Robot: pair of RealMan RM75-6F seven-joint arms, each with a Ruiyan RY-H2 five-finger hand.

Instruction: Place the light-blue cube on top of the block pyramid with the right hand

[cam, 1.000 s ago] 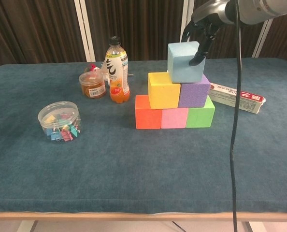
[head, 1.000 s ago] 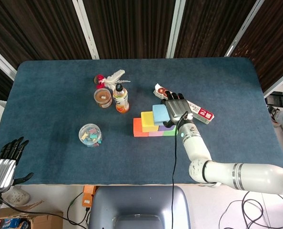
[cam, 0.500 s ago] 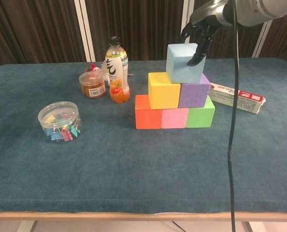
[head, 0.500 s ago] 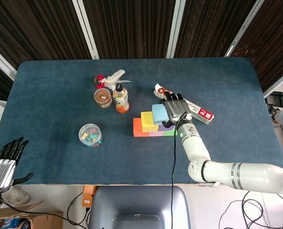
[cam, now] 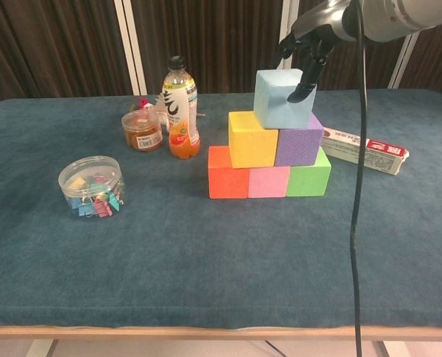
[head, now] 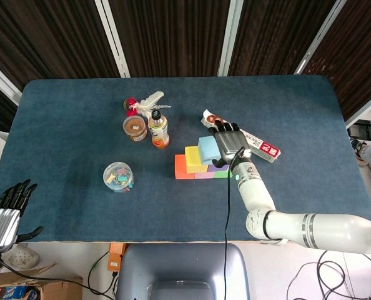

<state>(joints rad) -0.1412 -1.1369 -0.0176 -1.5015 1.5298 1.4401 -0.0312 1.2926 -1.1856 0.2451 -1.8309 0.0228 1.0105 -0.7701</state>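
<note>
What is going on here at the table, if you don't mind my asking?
The robot's right hand is holding a light-blue cube at the top of a block pyramid, its fingers against the cube's face. The cube sits over the yellow block and purple block, slightly tilted, not yet let go. Below are the orange, pink and green blocks. The left hand hangs idle off the table's edge.

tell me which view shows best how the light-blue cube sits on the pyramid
The chest view: from the side, the light-blue cube sits over the yellow-purple seam, robot hand on it. The head view shows only its top.
</note>
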